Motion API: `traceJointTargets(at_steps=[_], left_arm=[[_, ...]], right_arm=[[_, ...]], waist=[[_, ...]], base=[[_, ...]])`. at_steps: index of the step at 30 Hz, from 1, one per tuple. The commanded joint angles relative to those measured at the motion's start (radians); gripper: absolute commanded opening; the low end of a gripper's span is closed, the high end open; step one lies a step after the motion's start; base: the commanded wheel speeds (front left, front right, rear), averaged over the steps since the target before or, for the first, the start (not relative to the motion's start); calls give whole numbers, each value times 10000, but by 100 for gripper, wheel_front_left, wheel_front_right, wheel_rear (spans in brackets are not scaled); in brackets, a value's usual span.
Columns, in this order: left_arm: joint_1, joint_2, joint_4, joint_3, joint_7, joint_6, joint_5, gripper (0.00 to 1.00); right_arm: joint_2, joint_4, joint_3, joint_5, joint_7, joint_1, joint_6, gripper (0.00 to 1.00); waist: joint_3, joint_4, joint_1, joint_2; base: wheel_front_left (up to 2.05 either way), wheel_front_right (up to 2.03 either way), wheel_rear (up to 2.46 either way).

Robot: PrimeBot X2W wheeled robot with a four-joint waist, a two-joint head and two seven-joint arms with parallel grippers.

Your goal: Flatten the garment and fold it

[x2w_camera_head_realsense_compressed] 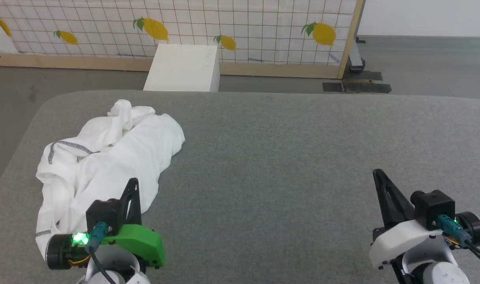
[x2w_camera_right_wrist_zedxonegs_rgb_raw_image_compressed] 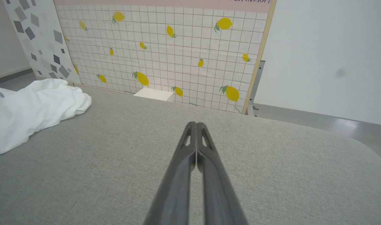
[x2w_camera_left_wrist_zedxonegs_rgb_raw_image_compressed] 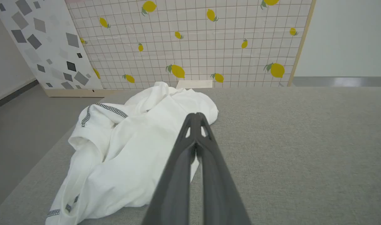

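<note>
The garment (x2w_camera_head_realsense_compressed: 106, 165) is a crumpled white heap with dark zigzag seams, lying on the left part of the grey table (x2w_camera_head_realsense_compressed: 287, 157). In the left wrist view the garment (x2w_camera_left_wrist_zedxonegs_rgb_raw_image_compressed: 131, 150) spreads under and left of the fingers. My left gripper (x2w_camera_head_realsense_compressed: 133, 183) is shut and empty, hovering over the heap's near right edge; its tips (x2w_camera_left_wrist_zedxonegs_rgb_raw_image_compressed: 195, 116) are pressed together. My right gripper (x2w_camera_head_realsense_compressed: 378, 173) is shut with nothing in it, far to the right above bare table, fingers (x2w_camera_right_wrist_zedxonegs_rgb_raw_image_compressed: 195, 125) closed. From the right wrist the garment (x2w_camera_right_wrist_zedxonegs_rgb_raw_image_compressed: 31, 109) lies far left.
A rigid white box (x2w_camera_head_realsense_compressed: 183, 68) stands on the floor behind the table's far edge. Behind it runs a lemon-patterned grid panel (x2w_camera_head_realsense_compressed: 232, 27) with a wooden frame. The table's rounded left corner (x2w_camera_head_realsense_compressed: 47, 102) is close to the garment. Grey floor surrounds the table.
</note>
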Motion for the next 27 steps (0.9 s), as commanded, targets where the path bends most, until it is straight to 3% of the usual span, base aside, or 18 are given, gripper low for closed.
traceJointTargets(at_steps=[1, 27], left_arm=[[-2, 2, 2, -4, -1, 2, -12, 100], [56, -5, 146, -126, -481, 213, -374, 100]], right_arm=[[0, 4, -2, 6, -1, 0, 0, 100], [1, 407, -22, 680, -482, 109, -2, 100]], waist=[[0, 0, 0, 0], [22, 334, 0, 0]], base=[[0, 0, 0], [0, 0, 0]])
